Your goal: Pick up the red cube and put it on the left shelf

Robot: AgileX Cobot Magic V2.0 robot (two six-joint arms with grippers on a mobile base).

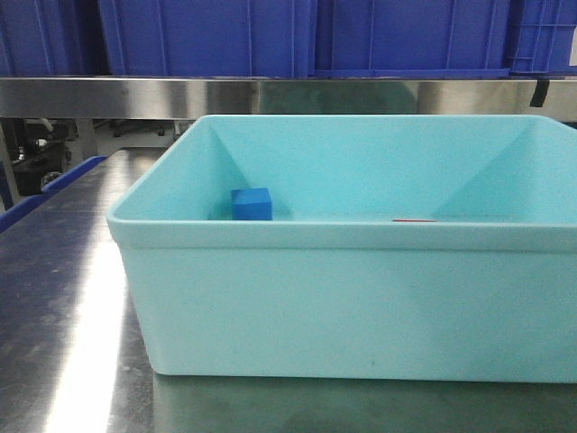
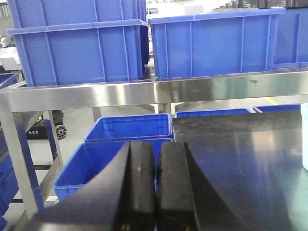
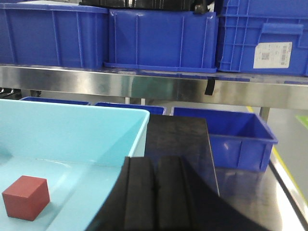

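Left wrist-mounted view first: the left pincer [image 2: 155, 192] has its two black pads pressed together on nothing. It hangs near the left edge of the steel tabletop [image 2: 240, 159], facing the left shelf [image 2: 120, 95], whose rail carries blue crates [image 2: 77, 53]. Moving across to the pale turquoise tub [image 1: 343, 236], a blue cube [image 1: 251, 204] sits on its floor toward the left. The red cube [image 3: 26, 197] rests on the floor further right, untouched. By my reckoning the job has not begun: gripping, lifting and carrying to the shelf are all left. On the right, the right pincer [image 3: 155, 192] is likewise closed and empty, poised by the tub's right wall, apart from the cube.
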